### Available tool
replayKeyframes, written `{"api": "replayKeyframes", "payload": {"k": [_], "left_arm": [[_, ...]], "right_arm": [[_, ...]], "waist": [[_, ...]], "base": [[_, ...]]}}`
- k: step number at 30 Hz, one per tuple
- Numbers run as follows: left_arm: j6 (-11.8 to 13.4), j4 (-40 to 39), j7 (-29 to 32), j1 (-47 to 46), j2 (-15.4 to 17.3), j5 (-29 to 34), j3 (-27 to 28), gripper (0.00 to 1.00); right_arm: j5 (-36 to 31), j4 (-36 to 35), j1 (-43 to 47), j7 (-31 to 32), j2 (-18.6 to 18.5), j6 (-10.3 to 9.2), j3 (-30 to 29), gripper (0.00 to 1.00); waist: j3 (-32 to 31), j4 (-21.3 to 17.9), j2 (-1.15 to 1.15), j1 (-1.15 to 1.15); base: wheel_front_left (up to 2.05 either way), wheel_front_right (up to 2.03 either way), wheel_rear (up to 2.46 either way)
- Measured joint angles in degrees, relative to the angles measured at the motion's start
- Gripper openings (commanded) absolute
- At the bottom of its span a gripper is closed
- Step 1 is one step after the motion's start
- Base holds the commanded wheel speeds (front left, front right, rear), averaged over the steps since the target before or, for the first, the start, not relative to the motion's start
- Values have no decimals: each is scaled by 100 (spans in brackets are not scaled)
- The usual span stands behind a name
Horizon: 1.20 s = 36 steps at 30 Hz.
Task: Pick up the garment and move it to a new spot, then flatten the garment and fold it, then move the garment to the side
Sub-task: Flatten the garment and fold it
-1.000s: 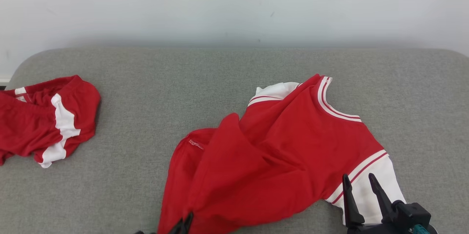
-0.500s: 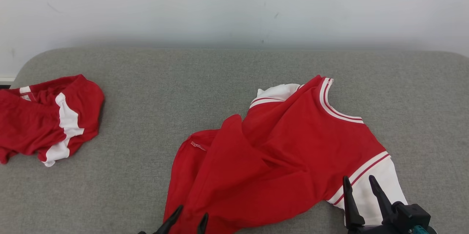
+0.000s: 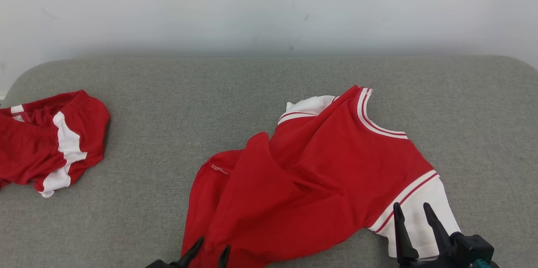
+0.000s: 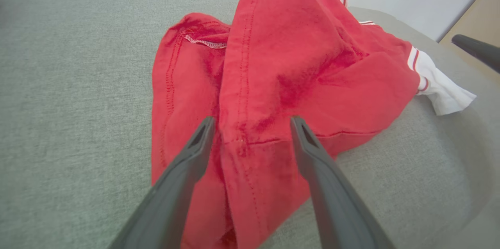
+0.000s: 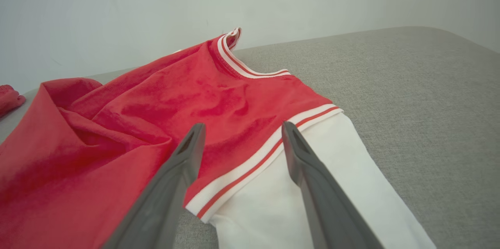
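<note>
A red shirt [image 3: 319, 175] with white trim lies rumpled on a grey cushion [image 3: 210, 91], right of the middle and toward the near edge in the head view. Its striped collar [image 3: 378, 125] points toward the far right. One white sleeve [image 3: 420, 222] spreads out at the near right, and the other white sleeve [image 3: 309, 106] peeks out from under the red cloth on the far side. The body of the shirt is folded over itself in a long ridge that runs down to the hem [image 4: 265, 141] at the near edge.

The left gripper [image 3: 214, 243] sits at the bottom of the head view over that hem, its two dark fingers spread apart. In the left wrist view they stand on either side of a fold of red cloth with nothing pinched between them; whether the tips touch the cloth I cannot tell. The right gripper [image 3: 411, 206] is at the lower right, fingers also spread wide, above the seam where the red body meets the near white sleeve, and it holds nothing.

A second red garment [image 3: 46, 142] with white bands lies bunched at the far left of the cushion, well apart from the shirt. A pale wall [image 3: 269, 7] rises behind the cushion
</note>
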Motion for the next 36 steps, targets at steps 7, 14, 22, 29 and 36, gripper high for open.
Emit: {"api": "replayKeyframes", "payload": {"k": [7, 14, 22, 29, 36], "left_arm": [[1, 92, 18, -15, 9, -219, -80, 0], [51, -104, -8, -54, 96, -213, -58, 0], [182, -1133, -36, 56, 311, -198, 116, 0], [258, -1902, 275, 825, 631, -343, 79, 0], [193, -1755, 675, 1315, 544, -802, -245, 0]], "right_arm": [[7, 23, 14, 0, 0, 0, -45, 100], [14, 22, 24, 0, 0, 0, -78, 100], [24, 5, 118, 0, 0, 0, -105, 100], [44, 26, 130, 0, 2, 0, -118, 100], [59, 111, 141, 0, 2, 0, -122, 100]], "waist": [[-40, -15, 0, 0], [-27, 31, 0, 0], [-1, 182, 0, 0], [-1, 329, 0, 0], [-44, 435, 0, 0]], "base": [[0, 0, 0], [0, 0, 0], [0, 0, 0], [0, 0, 0], [0, 0, 0]]}}
